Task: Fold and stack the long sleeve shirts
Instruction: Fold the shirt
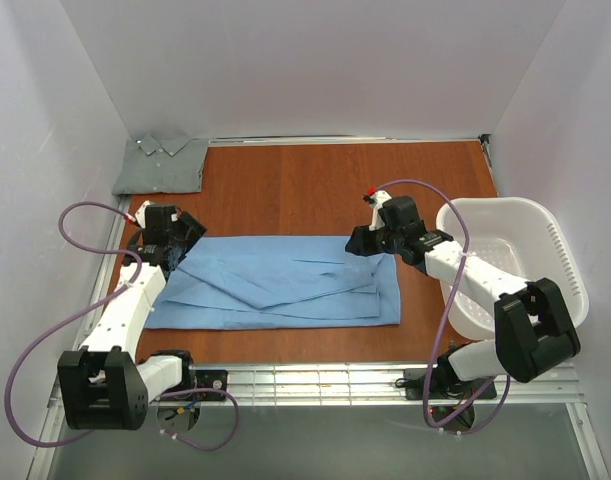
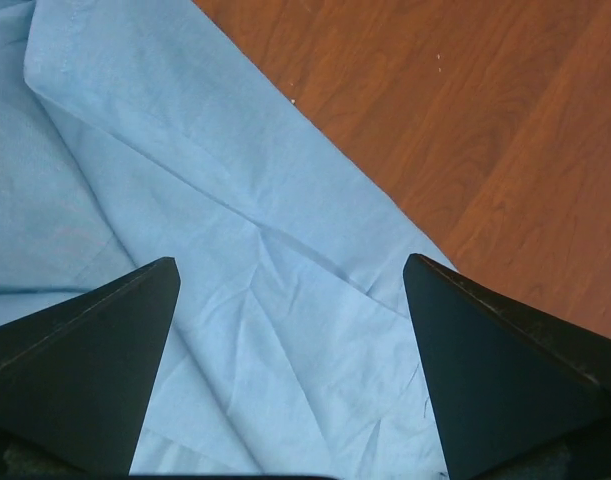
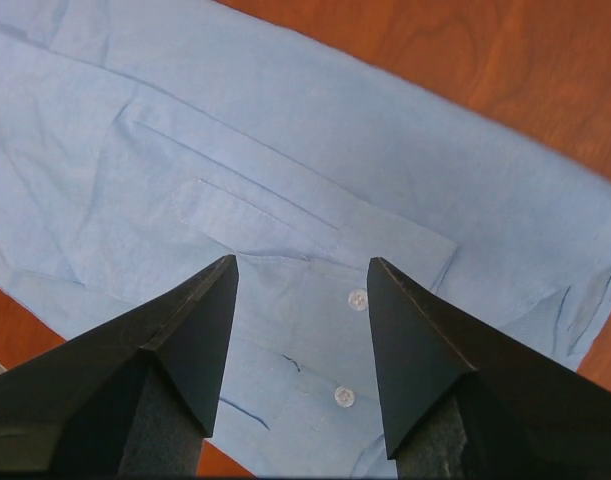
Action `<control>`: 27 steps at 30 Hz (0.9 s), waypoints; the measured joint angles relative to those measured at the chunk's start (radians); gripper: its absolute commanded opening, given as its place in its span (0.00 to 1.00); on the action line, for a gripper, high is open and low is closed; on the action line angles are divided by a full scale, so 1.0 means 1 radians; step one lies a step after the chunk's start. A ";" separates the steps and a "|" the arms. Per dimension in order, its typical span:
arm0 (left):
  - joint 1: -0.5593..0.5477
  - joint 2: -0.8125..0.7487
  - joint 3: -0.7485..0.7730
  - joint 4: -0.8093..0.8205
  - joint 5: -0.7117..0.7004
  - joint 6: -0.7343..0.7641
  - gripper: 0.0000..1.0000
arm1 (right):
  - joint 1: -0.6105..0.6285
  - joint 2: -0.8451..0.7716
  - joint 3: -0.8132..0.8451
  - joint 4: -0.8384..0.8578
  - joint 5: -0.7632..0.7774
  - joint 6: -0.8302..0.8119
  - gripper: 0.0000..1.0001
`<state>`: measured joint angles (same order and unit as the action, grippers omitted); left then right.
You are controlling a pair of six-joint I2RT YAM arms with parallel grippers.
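bright, even light with soft shadows

the overhead view is lit evenly from above, and the white walls wash pale. shadows on the wooden tabletop are faint and short. straight edges bow slightly toward the corners. both wrist views are bright and sharp on the light blue shirt, with gently shaded creases. the black jaws at the bottom read as dark, slightly soft shapes.

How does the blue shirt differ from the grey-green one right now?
The blue shirt is spread out in the middle as a long band; the grey-green shirt is a small folded packet in the far left corner. The left gripper and right gripper are open over the blue shirt's ends; neither is near the grey-green shirt. Both shirts lie flat on the table.
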<state>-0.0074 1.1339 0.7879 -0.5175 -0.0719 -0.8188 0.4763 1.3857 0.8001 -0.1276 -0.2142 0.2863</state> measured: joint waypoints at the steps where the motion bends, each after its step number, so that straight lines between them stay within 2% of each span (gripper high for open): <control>1: -0.019 -0.022 0.003 -0.015 -0.023 -0.003 0.85 | 0.015 -0.002 0.031 -0.025 0.015 -0.033 0.50; 4: -0.057 -0.024 -0.014 -0.057 -0.058 -0.015 0.79 | 0.066 0.001 0.080 -0.078 0.063 -0.114 0.48; 8: -0.065 0.082 -0.069 -0.096 -0.092 -0.030 0.74 | 0.142 0.030 0.085 -0.143 0.124 -0.183 0.46; 13: -0.067 0.213 -0.084 -0.114 -0.124 -0.034 0.65 | 0.216 0.158 0.122 -0.264 0.171 -0.241 0.43; 15: -0.067 0.252 -0.084 -0.107 -0.129 -0.031 0.63 | 0.237 0.213 0.136 -0.310 0.183 -0.250 0.38; 19: -0.069 0.325 -0.030 -0.120 -0.153 -0.015 0.54 | 0.271 0.248 0.148 -0.368 0.193 -0.259 0.39; 27: -0.089 0.537 0.177 -0.100 -0.149 0.098 0.54 | 0.371 0.220 0.126 -0.442 0.153 -0.231 0.39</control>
<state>-0.0959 1.6707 0.9649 -0.6178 -0.2207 -0.7204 0.8471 1.6062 0.9260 -0.5694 -0.0616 0.0551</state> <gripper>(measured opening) 0.539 0.390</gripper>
